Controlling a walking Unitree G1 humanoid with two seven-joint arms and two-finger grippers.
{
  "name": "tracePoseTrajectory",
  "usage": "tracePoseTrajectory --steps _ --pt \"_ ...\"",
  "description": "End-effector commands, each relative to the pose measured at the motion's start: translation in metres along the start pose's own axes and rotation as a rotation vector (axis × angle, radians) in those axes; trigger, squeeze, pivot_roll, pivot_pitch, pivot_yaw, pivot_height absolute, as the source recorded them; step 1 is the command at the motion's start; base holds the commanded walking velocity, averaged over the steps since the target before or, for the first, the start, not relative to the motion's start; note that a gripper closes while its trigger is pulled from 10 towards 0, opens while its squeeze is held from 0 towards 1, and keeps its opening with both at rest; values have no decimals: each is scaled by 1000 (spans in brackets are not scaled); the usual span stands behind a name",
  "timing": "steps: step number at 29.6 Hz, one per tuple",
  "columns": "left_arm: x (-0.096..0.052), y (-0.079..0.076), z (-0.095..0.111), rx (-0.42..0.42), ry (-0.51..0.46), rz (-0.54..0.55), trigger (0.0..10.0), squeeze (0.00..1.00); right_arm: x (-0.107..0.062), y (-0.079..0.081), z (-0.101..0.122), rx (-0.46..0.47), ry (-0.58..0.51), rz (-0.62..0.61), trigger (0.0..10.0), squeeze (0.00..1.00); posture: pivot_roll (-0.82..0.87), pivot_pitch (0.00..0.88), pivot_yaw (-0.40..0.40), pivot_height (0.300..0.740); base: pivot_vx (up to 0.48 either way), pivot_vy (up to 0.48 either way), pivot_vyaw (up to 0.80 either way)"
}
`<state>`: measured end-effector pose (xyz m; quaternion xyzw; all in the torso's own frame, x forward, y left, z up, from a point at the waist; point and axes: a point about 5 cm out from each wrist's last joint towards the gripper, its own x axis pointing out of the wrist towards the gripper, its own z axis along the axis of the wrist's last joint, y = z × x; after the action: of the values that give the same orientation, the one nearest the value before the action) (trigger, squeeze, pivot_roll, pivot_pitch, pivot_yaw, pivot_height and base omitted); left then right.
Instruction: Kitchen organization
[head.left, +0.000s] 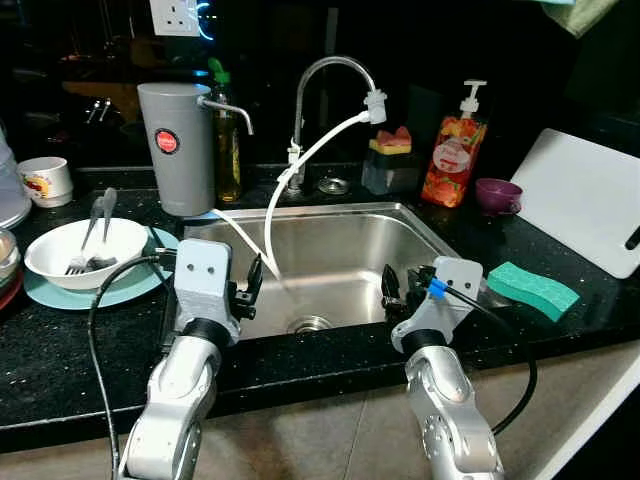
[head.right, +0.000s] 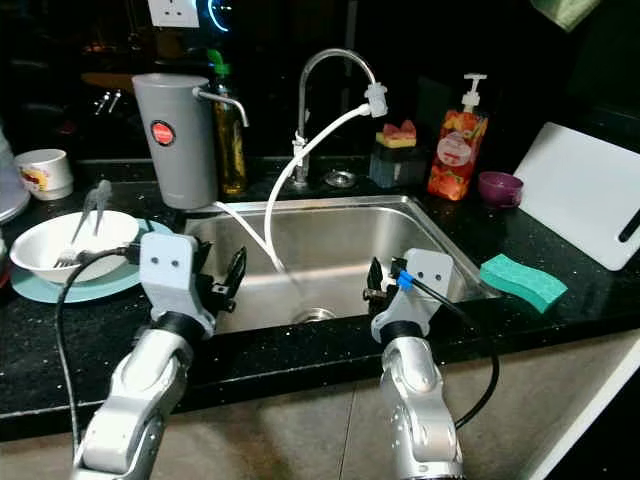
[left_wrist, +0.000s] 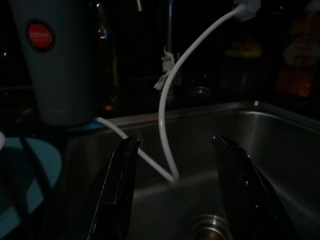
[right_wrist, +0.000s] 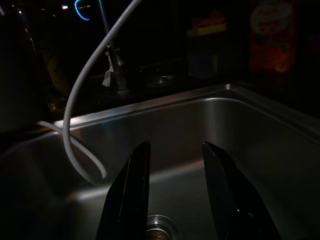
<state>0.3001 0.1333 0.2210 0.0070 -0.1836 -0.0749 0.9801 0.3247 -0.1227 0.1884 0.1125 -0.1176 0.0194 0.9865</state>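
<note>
A steel sink (head.left: 400, 225) is set in a black counter, with a white hose (head.left: 290, 175) running from the tap (head.left: 330, 70) down into the basin. My left gripper (head.left: 250, 283) hovers open over the sink's near left edge, nothing between its fingers (left_wrist: 120, 185). My right gripper (head.left: 393, 290) hangs open over the near right edge, also empty, fingers (right_wrist: 132, 195) pointing toward the sink's back wall. A white bowl (head.left: 85, 250) holding a fork and spoon rests on a teal plate (head.left: 60, 293) left of the sink. A green sponge (head.left: 532, 289) lies on the right.
A grey canister (head.left: 177, 145) and a dark bottle (head.left: 228, 140) stand behind the sink's left corner. A sponge holder (head.left: 390, 160), soap dispenser (head.left: 452, 150), purple cup (head.left: 497, 194) and white cutting board (head.left: 585, 200) line the back right. A mug (head.left: 45, 180) stands far left.
</note>
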Motion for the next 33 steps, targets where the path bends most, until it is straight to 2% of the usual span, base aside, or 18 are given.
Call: tracePoseTrajectory --steps 1,11,15,19,22,25,33 --pt "-5 0 -2 -1 20 -7 10000 0 1 5 -4 13 6 15 10000 0 173 38 -32 740 0 0 0" --pt "-10 6 6 1 23 17 10000 0 2 9 -6 18 10 42 10000 0 192 51 -48 740 0 0 0" --pt "-13 12 6 25 25 17 10000 0 -1 3 -3 -23 10 74 10000 0 183 53 -59 740 0 0 0" --pt "-9 17 0 48 33 23 10000 0 -1 -3 -2 -43 11 71 10000 0 172 53 -62 740 0 0 0" --pt "-4 18 -5 59 45 22 10000 0 -2 1 -2 -50 8 89 10000 0 151 46 -58 740 0 0 0" --pt "-2 18 -4 59 47 11 10000 0 -6 6 -2 -55 2 115 10000 0 151 39 -49 740 0 0 0" --pt "-1 19 0 62 33 8 10000 0 -8 1 -4 -65 7 107 10000 0 159 22 -47 740 0 0 0"
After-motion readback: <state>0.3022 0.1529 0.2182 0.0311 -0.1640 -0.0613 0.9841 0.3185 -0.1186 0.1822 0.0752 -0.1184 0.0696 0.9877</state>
